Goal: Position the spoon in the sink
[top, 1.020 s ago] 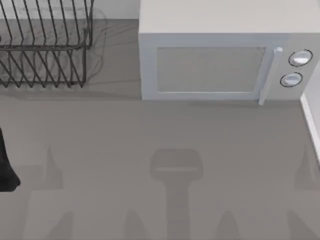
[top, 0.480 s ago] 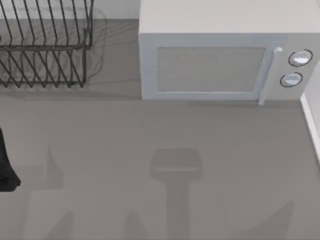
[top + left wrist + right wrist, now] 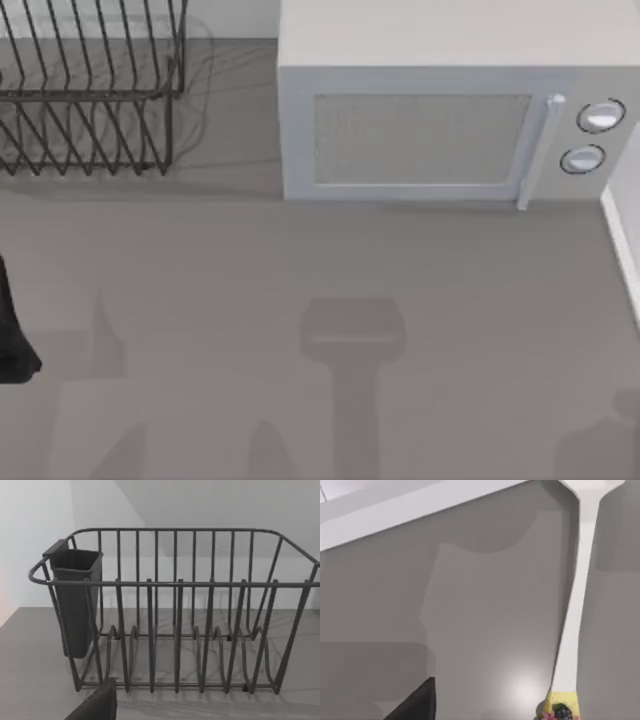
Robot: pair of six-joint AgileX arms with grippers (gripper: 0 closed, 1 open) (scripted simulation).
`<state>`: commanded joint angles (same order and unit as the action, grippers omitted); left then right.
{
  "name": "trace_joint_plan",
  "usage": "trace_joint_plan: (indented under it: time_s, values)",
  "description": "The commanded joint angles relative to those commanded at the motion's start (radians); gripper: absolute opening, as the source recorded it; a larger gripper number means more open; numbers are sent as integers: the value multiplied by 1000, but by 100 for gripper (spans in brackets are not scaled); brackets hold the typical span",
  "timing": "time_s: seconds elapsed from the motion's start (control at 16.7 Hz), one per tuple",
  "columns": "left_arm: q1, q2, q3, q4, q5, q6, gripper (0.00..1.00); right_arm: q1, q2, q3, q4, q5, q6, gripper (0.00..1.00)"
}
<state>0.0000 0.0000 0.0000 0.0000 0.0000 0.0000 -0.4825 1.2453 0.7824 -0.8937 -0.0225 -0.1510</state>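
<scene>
A long white spoon lies flat on the grey counter in the right wrist view. Its handle end is yellow with small flowers painted on it. A dark part of my right gripper shows at that view's edge, well apart from the spoon and not touching it. My left arm stays parked at the top view's left edge, and a dark part of my left gripper shows in front of the dish rack. The sink's basin is out of view.
A dark wire dish rack with a utensil cup stands at the back left. A white microwave fills the back middle and right. A white edge borders the counter on the right, and a white ledge runs beyond the spoon.
The shadow at the top view's right has slid down toward the bottom right corner. The left arm, the rack and the microwave have not moved.
</scene>
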Motion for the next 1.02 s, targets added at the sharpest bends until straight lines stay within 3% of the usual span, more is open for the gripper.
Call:
trace_joint_plan:
  time_s: [0.24,0.66,1.02]
  values:
    - [0,0,0,0,0,0,100,-66,156,115,-113,-3,-21,100]
    - [0,0,0,0,0,0,100,-71,176,126,-123,-3,-22,100]
    - [0,0,0,0,0,0,100,-67,286,15,101,-3,-13,100]
